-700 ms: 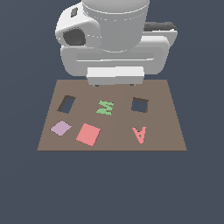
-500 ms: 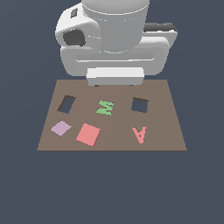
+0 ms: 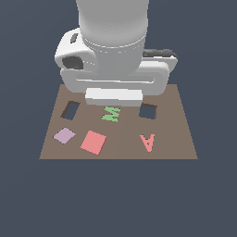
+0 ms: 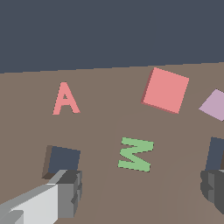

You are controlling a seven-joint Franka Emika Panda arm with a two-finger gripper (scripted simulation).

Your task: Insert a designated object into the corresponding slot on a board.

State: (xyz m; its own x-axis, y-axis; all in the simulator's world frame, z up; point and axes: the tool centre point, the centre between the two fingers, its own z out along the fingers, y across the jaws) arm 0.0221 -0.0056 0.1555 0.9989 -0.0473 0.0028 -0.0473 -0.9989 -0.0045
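The salmon-red square tile [image 3: 93, 141] [image 4: 165, 90] lies flat on the brown board [image 3: 176, 134], near its front edge toward the exterior view's left. The dark, nearly square slot [image 3: 147, 111] [image 4: 64, 160] sits toward the exterior view's right, beyond the red A [image 3: 147, 142]. My gripper [image 4: 141, 191] hangs open above the green M [image 4: 135, 154], with nothing between its fingers [image 4: 68, 197]. In the exterior view the white hand [image 3: 113, 96] hovers over the board's far edge and hides the fingers.
A small lilac diamond tile [image 3: 64, 135] [image 4: 215, 105] lies beside the red tile. A narrower slanted cut-out [image 3: 70, 109] [image 4: 215, 153] is at the board's far corner on the exterior view's left. The arm's bulky body [image 3: 113, 41] covers the far side.
The arm has dropped lower and come slightly toward the exterior view's left, so the hand now overlaps the board's far edge. The tiles have not moved.
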